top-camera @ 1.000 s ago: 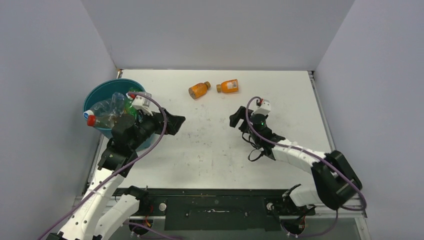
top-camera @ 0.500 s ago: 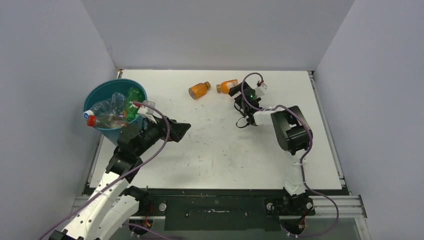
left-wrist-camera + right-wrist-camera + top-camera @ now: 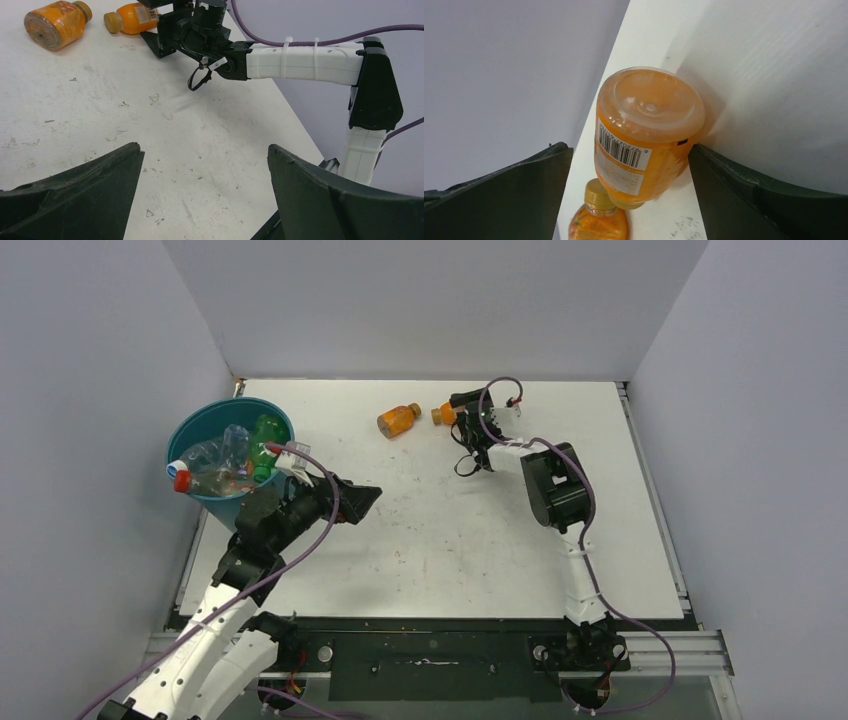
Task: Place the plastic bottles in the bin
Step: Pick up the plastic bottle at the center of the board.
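Note:
Two orange-filled plastic bottles lie on the white table at the back: one [image 3: 398, 419] [image 3: 55, 24] by itself, the other [image 3: 441, 415] [image 3: 649, 135] between the fingers of my right gripper [image 3: 460, 407] [image 3: 630, 147]. That gripper is open around it, its right finger touching the bottle's side. Past it in the right wrist view lies the first bottle [image 3: 599, 222], cap toward me. The teal bin [image 3: 186, 428] stands at the left and holds a clear red-capped bottle [image 3: 200, 476], a green one [image 3: 263, 453] and others. My left gripper [image 3: 366, 499] [image 3: 205, 152] hovers open and empty, right of the bin.
The grey back wall runs close behind the two bottles. The right arm's white link [image 3: 300, 55] and purple cable stretch across the table's right half. A black rail [image 3: 430, 640] runs along the near edge.
The right arm has swung from mid-table to the back, bringing its open fingers around the right-hand orange bottle. The left gripper has moved a little right, away from the bin.

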`<action>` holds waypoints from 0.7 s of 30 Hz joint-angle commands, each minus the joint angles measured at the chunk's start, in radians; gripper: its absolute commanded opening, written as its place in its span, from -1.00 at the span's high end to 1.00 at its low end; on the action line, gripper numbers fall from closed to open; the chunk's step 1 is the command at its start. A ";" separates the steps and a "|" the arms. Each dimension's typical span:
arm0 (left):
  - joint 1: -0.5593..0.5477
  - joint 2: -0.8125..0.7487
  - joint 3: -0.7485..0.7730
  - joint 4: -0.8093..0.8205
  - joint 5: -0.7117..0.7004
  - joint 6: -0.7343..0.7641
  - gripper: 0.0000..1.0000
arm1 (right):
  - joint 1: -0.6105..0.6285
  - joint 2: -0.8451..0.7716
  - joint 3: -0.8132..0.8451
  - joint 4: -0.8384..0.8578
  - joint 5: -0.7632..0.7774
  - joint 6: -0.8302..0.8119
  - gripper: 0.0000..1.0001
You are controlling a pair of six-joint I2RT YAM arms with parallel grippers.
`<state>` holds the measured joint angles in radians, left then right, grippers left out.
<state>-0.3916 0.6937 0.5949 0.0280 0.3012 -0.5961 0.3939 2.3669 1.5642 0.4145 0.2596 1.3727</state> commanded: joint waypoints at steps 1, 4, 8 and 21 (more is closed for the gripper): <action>0.011 -0.019 0.009 0.026 -0.019 -0.001 -0.89 | 0.013 0.099 0.107 -0.206 0.017 0.079 -0.79; 0.013 -0.025 0.009 0.017 -0.023 -0.001 -0.89 | 0.013 0.128 0.115 -0.209 -0.008 0.072 -0.84; 0.013 -0.032 0.008 0.015 -0.024 0.001 -0.90 | 0.013 0.119 0.039 -0.149 -0.025 0.064 -0.75; 0.013 -0.052 0.006 0.006 -0.034 0.004 -0.90 | -0.012 -0.043 -0.191 -0.004 -0.081 -0.109 0.37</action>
<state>-0.3840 0.6601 0.5949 0.0250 0.2840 -0.5957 0.3862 2.3848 1.5013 0.5350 0.1993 1.4162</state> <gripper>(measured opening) 0.948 0.527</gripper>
